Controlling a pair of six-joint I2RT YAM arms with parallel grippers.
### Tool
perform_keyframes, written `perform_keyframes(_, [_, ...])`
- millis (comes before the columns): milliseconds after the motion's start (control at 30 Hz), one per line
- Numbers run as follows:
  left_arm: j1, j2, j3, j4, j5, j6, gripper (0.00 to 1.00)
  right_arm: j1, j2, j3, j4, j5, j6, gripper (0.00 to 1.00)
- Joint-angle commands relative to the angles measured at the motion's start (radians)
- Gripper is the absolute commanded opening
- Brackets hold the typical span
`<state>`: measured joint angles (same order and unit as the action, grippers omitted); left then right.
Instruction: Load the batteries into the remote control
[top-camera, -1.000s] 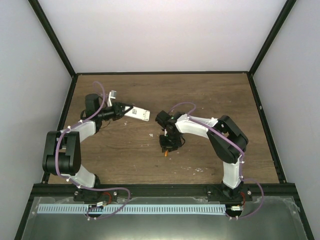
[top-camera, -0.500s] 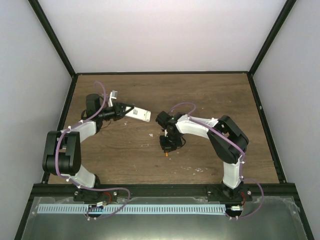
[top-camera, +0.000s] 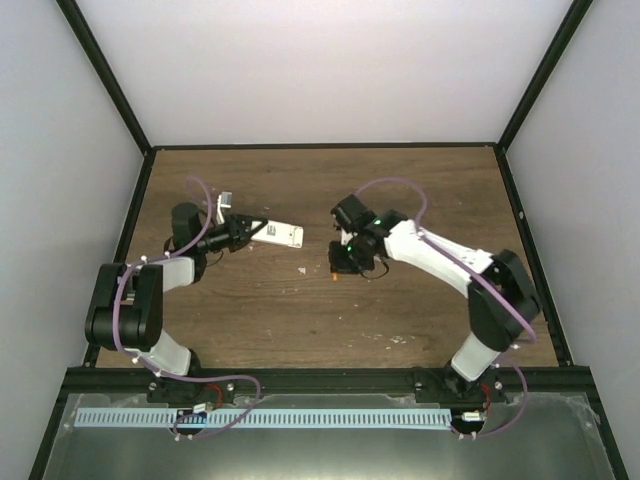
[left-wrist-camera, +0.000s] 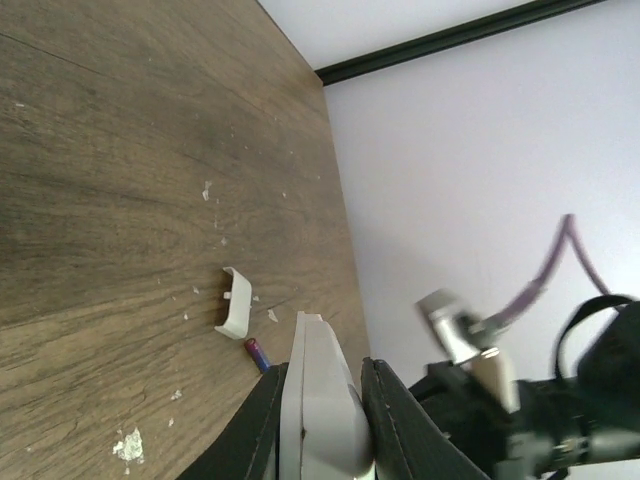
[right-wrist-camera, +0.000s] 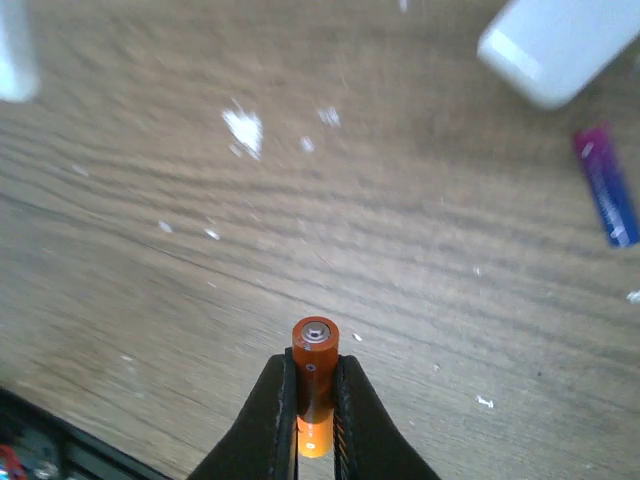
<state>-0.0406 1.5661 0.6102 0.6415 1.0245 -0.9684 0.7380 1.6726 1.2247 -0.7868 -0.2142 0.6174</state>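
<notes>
**Orange battery brought up beside the remote**

Top view: lifted and swung up-frame over the last 1 second by the right end effector (top-camera: 345, 262), now just right of centre, near the remote control (top-camera: 277, 233) but apart from it. Judged: pickup finished, insertion not yet begun. Remote's long axis roughly left-right, its left end clamped in the left end effector (top-camera: 245, 230).

Left wrist view: clenched on the remote at bottom centre, long axis pointing up-frame toward a white cover (left-wrist-camera: 235, 302) and the purple battery (left-wrist-camera: 258, 352), both lying on the surface (left-wrist-camera: 120, 150).

Right wrist view: pinched tight at bottom centre, the orange battery (right-wrist-camera: 315, 385), axis along the fingers, metal terminal facing outward.
</notes>
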Motion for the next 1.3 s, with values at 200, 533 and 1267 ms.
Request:
perform_keyframes(200, [-0.048,-0.056,-0.102,0.281,-0.087,-0.154,0.0,-0.02,-0.103,0.182,0.14,-0.015,-0.011,0.01])
perform_keyframes(533, [-0.082,-0.109,-0.16,0.413,-0.128,-0.267,0.0,-0.017,-0.055,0.195,0.219,-0.034,-0.023,0.01])
perform_keyframes(1267, [-0.087,-0.132,-0.153,0.43,-0.114,-0.31,0.0,0.035,-0.012,0.23,0.259,0.115,-0.074,0.01])
